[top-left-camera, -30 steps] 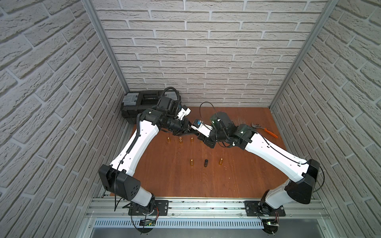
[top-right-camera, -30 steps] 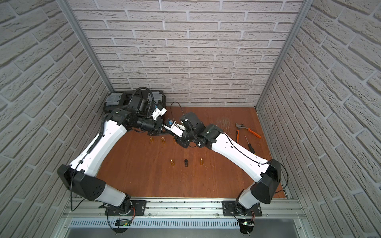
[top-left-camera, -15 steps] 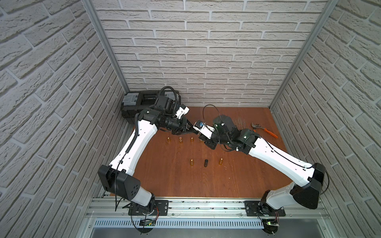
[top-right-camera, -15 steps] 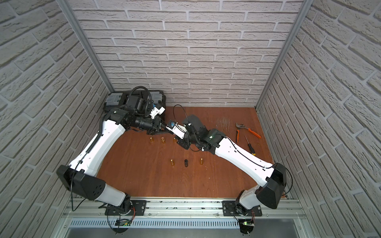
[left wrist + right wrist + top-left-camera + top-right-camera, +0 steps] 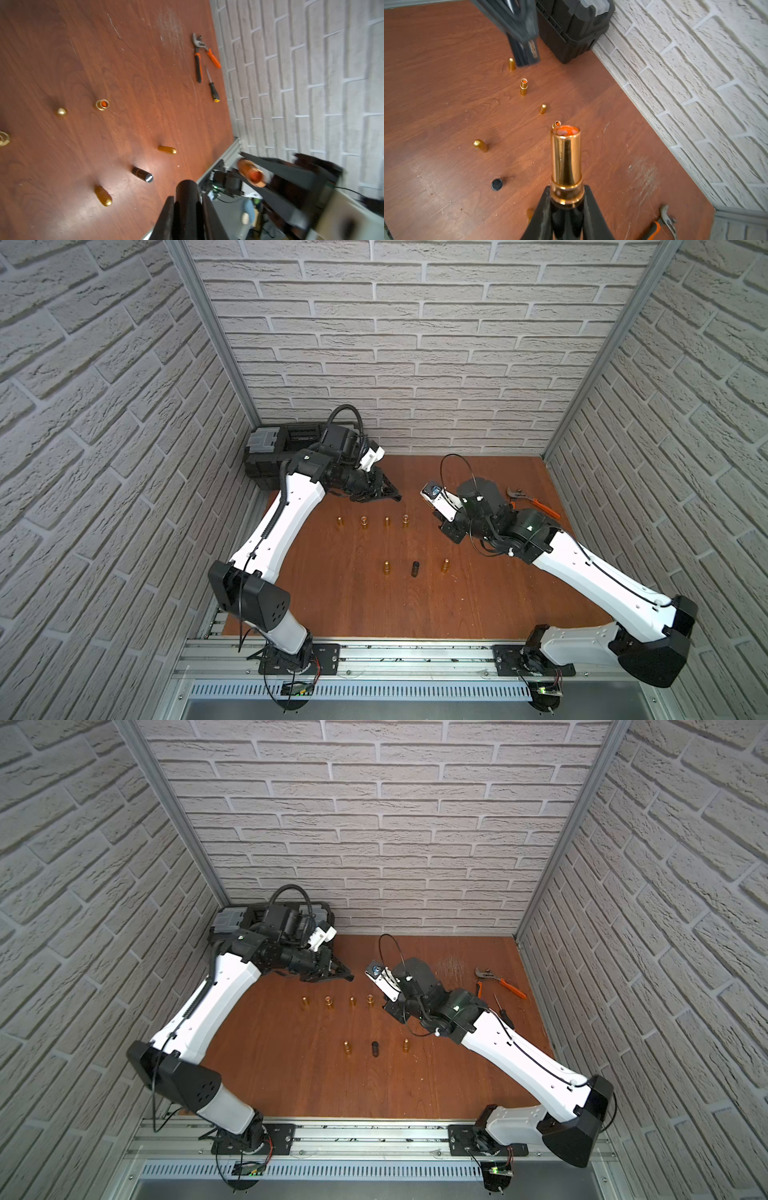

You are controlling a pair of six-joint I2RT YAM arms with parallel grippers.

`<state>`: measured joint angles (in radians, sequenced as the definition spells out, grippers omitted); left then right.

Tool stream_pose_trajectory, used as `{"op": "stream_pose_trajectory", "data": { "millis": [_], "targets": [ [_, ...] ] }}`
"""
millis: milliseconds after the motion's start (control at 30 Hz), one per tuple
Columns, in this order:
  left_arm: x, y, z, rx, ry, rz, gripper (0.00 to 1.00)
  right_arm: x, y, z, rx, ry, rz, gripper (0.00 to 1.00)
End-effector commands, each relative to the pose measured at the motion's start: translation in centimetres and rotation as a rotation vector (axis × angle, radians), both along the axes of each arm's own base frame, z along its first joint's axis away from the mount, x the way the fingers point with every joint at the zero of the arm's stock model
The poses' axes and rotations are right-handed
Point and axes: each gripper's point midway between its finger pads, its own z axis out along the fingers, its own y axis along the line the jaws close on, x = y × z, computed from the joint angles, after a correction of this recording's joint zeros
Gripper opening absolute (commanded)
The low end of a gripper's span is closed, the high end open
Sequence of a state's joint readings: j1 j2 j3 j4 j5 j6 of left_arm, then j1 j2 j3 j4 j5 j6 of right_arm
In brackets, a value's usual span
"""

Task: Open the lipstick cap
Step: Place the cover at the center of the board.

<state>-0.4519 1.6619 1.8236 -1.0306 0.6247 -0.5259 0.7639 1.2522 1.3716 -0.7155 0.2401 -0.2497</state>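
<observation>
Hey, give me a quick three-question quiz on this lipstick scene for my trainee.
1. True or false: the cap between the left fingers sits on the lipstick.
2. What do the right fingers grip? A the cap, B the lipstick, C nothing.
3. Fill in: the black tube standing on the table has a ___ piece on each side.
Key: 1 false; 2 B; 3 gold.

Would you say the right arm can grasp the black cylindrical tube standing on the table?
Probably not: the way to the black tube looks free, but the arm's fingers are shut on a gold lipstick.
</observation>
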Motion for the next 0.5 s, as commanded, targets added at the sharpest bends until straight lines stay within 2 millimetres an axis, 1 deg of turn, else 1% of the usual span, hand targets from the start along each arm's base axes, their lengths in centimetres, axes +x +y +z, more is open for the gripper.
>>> {"op": "stream_pose_trajectory", "data": {
  "millis": [0,100,200,333,400,467],
  "targets": [
    [3.2,-1.3,-4.5,0.244,-0.091,0.015,0.17,-1.4,-2.7,3.7,0.036,-0.07,-0.059,0.08],
    [5.2,-3.3,-7.4,0.4,-0.159,-0.007,0.17,-2.6,-4.3,4.9,0.044,-0.088,-0.083,0.09],
    [6.9,-5.5,-10.0,0.536,-0.219,-0.032,0.17,-3.4,-5.6,5.6,0.06,-0.112,-0.106,0.09],
    [8.1,-8.8,-12.8,0.552,-0.233,-0.068,0.18,-3.7,-6.2,5.8,0.087,-0.144,-0.12,0.09],
    [8.5,-9.9,-14.2,0.554,-0.23,-0.08,0.18,-3.8,-6.5,5.6,0.087,-0.143,-0.127,0.09],
    [8.8,-10.4,-15.5,0.563,-0.226,-0.083,0.18,-3.9,-6.5,5.2,0.083,-0.129,-0.128,0.09]
  ]
}}
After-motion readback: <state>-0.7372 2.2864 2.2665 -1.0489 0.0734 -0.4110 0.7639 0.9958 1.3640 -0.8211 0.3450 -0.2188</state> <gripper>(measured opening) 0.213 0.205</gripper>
